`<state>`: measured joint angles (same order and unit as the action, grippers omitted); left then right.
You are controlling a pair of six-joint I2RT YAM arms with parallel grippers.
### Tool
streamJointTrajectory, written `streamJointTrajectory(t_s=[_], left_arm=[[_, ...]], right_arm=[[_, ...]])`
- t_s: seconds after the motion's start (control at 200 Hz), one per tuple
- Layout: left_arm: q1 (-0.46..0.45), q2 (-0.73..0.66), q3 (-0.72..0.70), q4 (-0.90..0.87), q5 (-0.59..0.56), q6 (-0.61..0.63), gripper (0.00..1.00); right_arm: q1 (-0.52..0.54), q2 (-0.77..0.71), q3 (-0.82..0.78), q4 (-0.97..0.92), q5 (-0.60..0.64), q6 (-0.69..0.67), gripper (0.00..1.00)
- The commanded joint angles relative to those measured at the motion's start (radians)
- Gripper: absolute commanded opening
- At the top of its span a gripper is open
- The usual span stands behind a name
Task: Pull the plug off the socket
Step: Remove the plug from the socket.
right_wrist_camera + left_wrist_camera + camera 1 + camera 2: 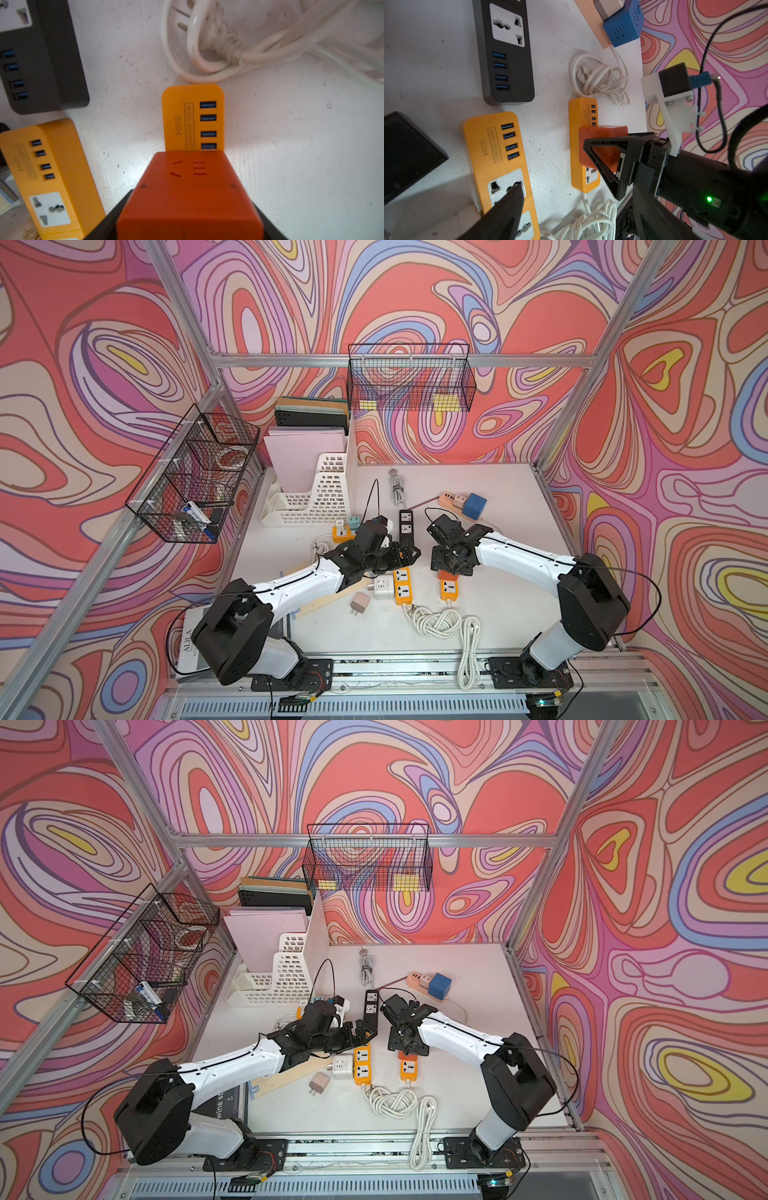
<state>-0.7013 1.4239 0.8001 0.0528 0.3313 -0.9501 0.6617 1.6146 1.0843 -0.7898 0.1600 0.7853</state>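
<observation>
On the scuffed white tabletop [503, 605], a boxy, smooth red-orange plug [187, 197] is sitting in a rounded yellow-orange plastic strip [193, 118] printed "S204". The right gripper [451, 567] is seemingly clamping the plug's sides, while the left gripper [405, 558] is hovering, jaws apart, over a matching strip [483, 145]
</observation>
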Motion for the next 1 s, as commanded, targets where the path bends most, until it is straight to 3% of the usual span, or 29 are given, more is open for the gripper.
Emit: streamJointTrajectory(t_s=[0.0, 0.135, 0.366, 0.586, 0.996], left_arm=[[0.004, -0.010, 0.021, 0.016, 0.030, 0.004, 0.87], [0.002, 0.013, 0.009, 0.064, 0.098, -0.020, 0.86], [-0.017, 0.120, 0.049, 0.139, 0.208, -0.057, 0.83], [-0.076, 0.223, 0.093, 0.152, 0.239, -0.036, 0.77], [-0.135, 0.423, 0.178, 0.171, 0.265, -0.016, 0.48]], right_arm=[[0.007, -0.009, 0.009, 0.006, 0.007, 0.015, 0.56], [0.007, -0.056, -0.025, 0.030, -0.004, 0.028, 0.45], [-0.039, -0.091, -0.078, 0.115, -0.059, 0.019, 0.43], [-0.101, -0.149, -0.143, 0.178, -0.119, 0.040, 0.43], [-0.153, -0.170, -0.156, 0.177, -0.163, 0.029, 0.42]])
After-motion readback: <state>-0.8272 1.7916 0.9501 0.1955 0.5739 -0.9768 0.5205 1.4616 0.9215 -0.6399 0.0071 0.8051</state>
